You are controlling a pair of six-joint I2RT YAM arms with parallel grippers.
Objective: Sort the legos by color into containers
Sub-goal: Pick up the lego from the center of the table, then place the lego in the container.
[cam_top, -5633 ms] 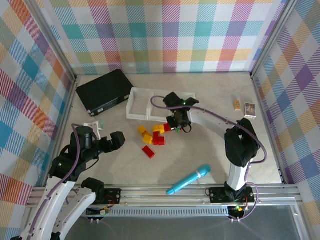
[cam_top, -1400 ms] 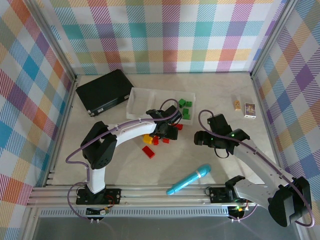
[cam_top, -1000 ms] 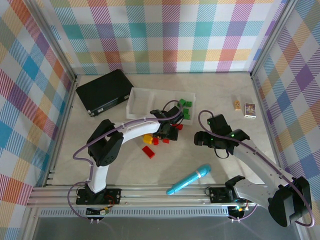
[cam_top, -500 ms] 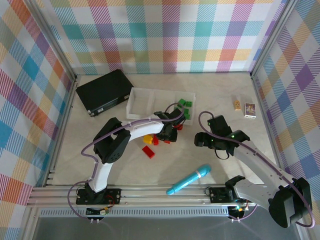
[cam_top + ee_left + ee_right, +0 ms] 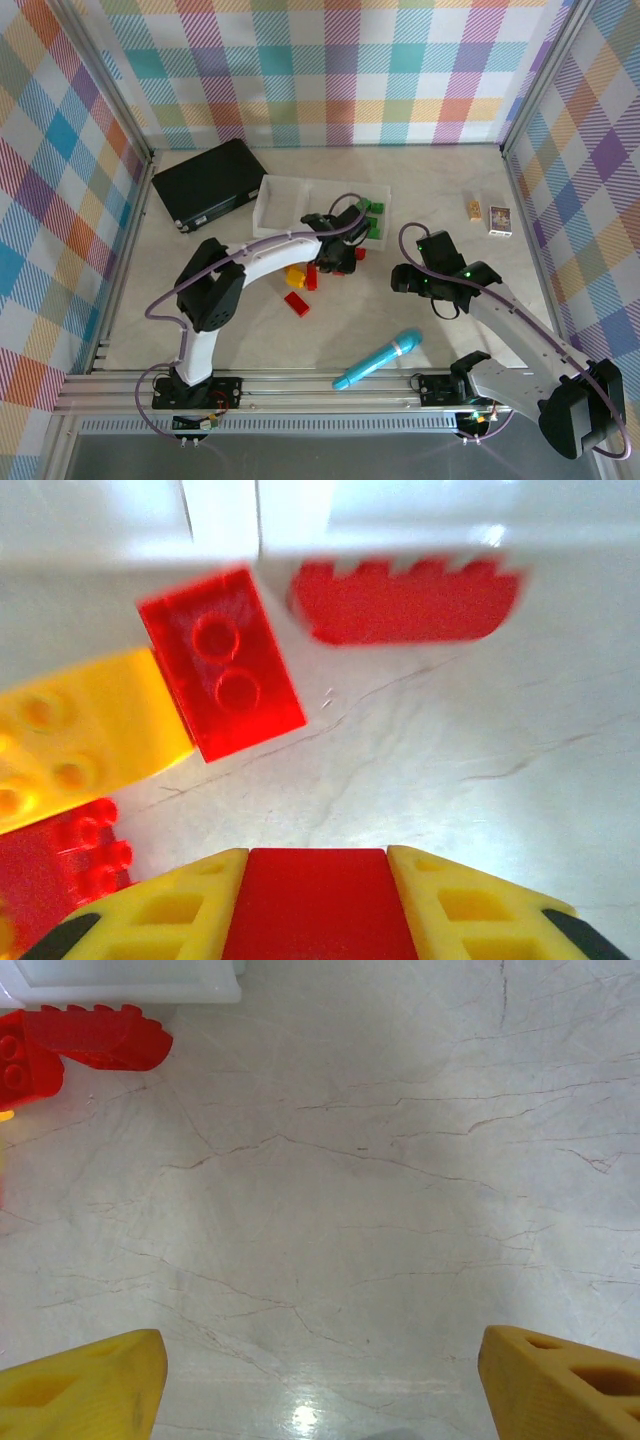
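The green share of the sorting is being judged complete: several small green studded plastic bricks are being kept in the right-hand compartment of the white rectangular plastic tray, and no green brick is being seen on the pale marbled desk. The red and yellow shares are being judged barely begun. No brick is being made out in the left compartment, and the middle one is being partly hidden by the left arm.

The left tool is being kept clamped on a small red plastic brick, gripped between its yellow fingers just short of the tray's near wall. Below it, on the desk, a red two-stud brick, a long red brick close to the tray wall, a yellow studded brick and another red brick are being left unsorted. A further red brick is being seen lying nearer the arm bases in the overhead view.

The right tool is being held wide apart over bare desk with nothing between its fingers, near the tray's right corner.
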